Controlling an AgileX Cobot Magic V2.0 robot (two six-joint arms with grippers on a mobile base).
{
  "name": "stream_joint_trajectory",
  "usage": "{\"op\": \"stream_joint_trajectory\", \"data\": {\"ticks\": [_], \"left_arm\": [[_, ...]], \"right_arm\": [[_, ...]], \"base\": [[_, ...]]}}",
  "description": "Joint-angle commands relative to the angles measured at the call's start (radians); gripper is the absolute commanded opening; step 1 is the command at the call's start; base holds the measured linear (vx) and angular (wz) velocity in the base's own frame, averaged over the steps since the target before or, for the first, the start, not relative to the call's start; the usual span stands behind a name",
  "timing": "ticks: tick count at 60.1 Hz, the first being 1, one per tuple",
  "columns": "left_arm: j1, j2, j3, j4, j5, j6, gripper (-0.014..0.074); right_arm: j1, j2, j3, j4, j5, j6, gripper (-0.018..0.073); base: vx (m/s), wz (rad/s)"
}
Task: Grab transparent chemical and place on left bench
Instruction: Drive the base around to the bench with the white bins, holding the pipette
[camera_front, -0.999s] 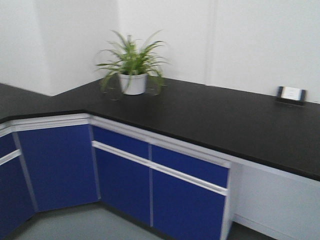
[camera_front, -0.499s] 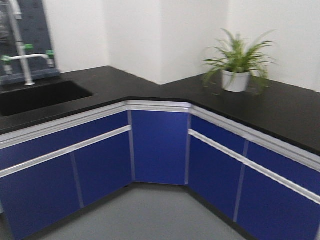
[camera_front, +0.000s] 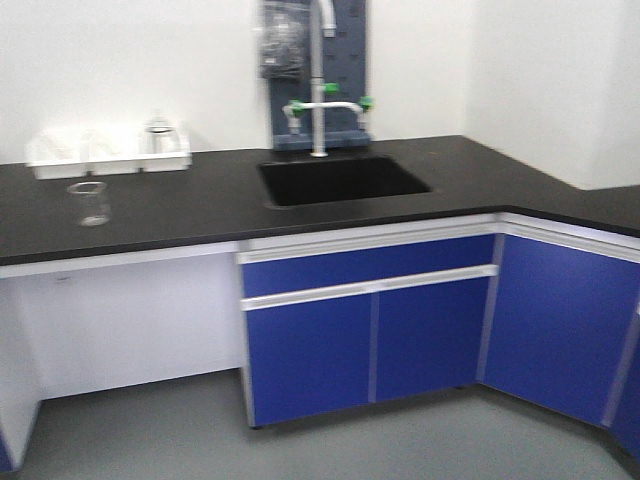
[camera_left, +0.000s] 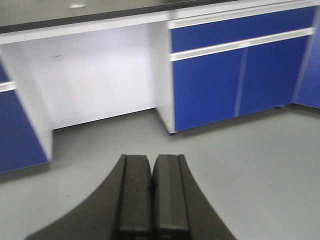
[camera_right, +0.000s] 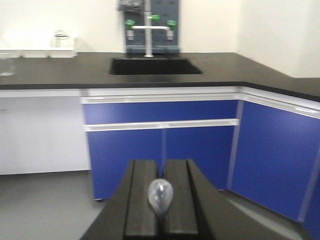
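The right gripper (camera_right: 160, 167) was closed narrowly on a thin thing with a rounded, shiny grey end, which I took for the transparent chemical. The left gripper (camera_left: 151, 162) was pressed shut with nothing in it. The desk (camera_front: 180, 215) lay well ahead across the floor (camera_front: 200, 430), so the carry called for a level wrist and a slow approach. The bare patch between the empty glass (camera_front: 91, 202) on the left and the sink (camera_front: 340, 180) looked the safest spot, back from the near edge.
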Motion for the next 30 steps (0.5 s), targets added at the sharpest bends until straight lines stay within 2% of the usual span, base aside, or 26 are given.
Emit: {"op": "stream_joint_trajectory", "data": {"ticks": [1, 30], "left_arm": [[-0.002, -0.019, 0.016, -0.001, -0.078, -0.008, -0.0003], [-0.002, -0.019, 0.016, -0.001, -0.078, -0.008, -0.0003]], "right_arm": [[0.000, 0.003, -0.029, -0.023, -0.038, -0.001, -0.0004], [0.000, 0.003, -0.029, -0.023, -0.038, -0.001, -0.0004]], "base": [[0.13, 0.73], [0.21, 0.68]]}}
